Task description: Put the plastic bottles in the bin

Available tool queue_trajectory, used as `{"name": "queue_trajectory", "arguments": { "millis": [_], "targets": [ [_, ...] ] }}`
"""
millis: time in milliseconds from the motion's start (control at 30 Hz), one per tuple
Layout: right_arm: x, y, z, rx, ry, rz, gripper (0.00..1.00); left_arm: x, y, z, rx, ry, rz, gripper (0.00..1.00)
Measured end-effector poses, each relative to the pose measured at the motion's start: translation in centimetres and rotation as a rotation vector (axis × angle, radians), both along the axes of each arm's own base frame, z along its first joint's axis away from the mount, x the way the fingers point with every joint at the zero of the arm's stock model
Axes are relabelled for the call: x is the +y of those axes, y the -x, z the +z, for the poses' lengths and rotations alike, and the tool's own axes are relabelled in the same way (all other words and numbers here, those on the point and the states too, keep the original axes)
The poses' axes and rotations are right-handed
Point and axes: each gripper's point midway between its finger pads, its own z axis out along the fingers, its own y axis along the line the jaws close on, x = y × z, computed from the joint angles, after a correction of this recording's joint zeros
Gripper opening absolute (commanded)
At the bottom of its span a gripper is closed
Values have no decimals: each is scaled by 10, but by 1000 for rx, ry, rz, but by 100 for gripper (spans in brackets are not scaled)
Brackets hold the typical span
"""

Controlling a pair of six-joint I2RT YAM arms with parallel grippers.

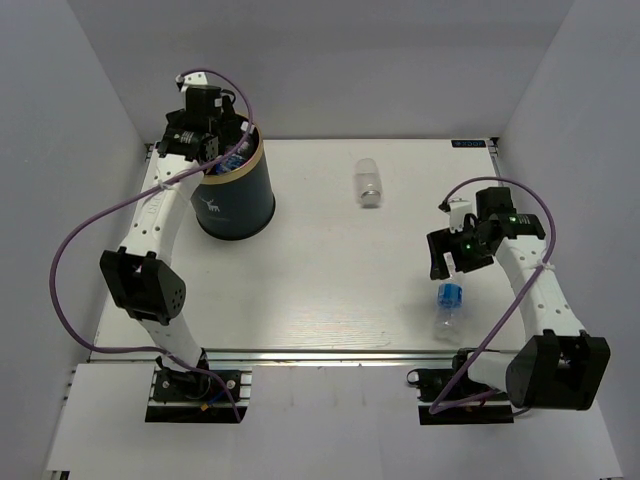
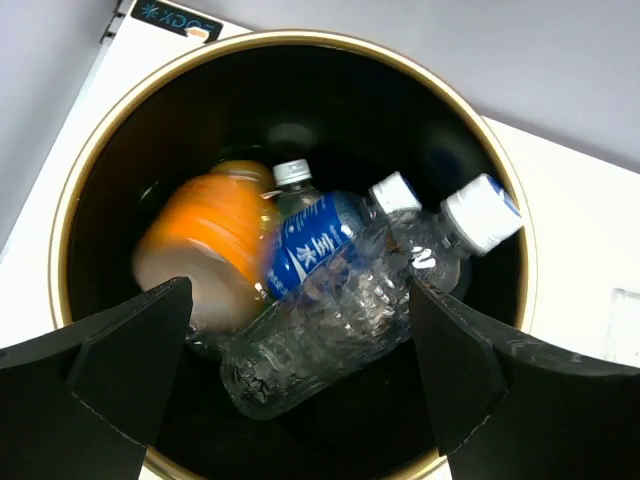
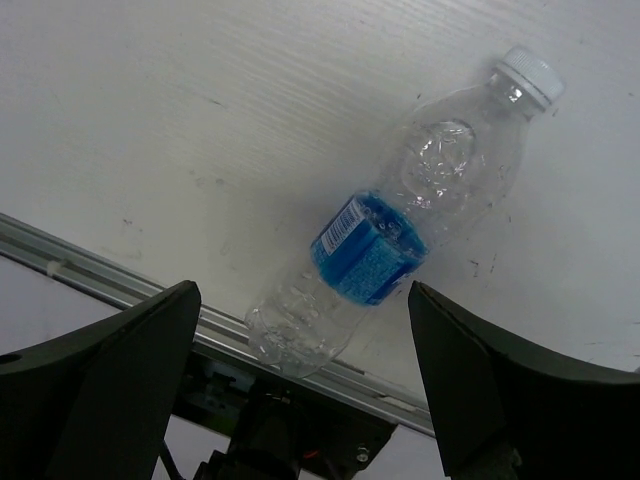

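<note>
The dark green bin [image 1: 240, 200] stands at the table's back left. My left gripper [image 1: 225, 152] hangs open over its mouth. Looking down past the open left gripper [image 2: 300, 335], I see the bin's gold rim [image 2: 300, 38] and bottles lying loose inside: a blurred orange one [image 2: 200, 245], a blue-labelled one [image 2: 315, 240] and a clear one [image 2: 330, 335]. My right gripper [image 1: 450, 255] is open above a blue-labelled bottle [image 1: 448, 308] lying near the front edge. That bottle [image 3: 370, 250] lies apart from the open right gripper [image 3: 303, 300]. A plain clear bottle [image 1: 368, 182] lies at the back centre.
The table's metal front rail [image 3: 90, 265] runs right under the blue-labelled bottle's base. White enclosure walls stand close behind the bin and at both sides. The right arm's base [image 1: 465, 385] sits below the rail.
</note>
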Motion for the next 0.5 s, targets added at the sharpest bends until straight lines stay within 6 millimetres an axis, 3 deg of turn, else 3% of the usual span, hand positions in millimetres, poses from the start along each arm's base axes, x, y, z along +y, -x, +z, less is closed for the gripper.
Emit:
{"name": "queue_trajectory", "arguments": {
  "millis": [233, 500],
  "targets": [
    [-9, 6, -18, 98, 43, -6, 90, -29, 0, 24, -61, 52, -122, 99],
    [-39, 7, -37, 135, 161, -120, 90, -98, 33, 99, -245, 173, -426, 99]
  ]
}}
